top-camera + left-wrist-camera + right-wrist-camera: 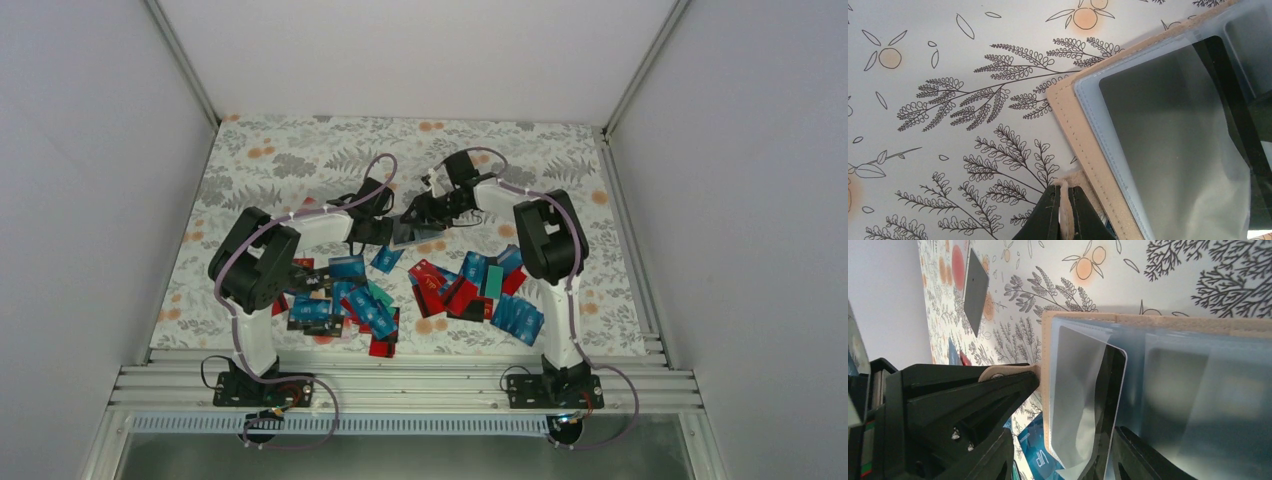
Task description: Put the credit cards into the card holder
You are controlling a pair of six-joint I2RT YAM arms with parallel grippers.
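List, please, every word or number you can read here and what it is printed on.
"VIP", uncertain: sideways white letters on a blue card.
Print on the other cards is too small to read.
No writing is visible on the card holder.

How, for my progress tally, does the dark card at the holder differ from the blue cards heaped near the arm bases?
The dark card looks black; the blue cards are bright blue. The dark card sits partly under a clear sleeve of the open card holder; the blue cards lie loose on the table, overlapping one another. All are thin, flat rectangles.
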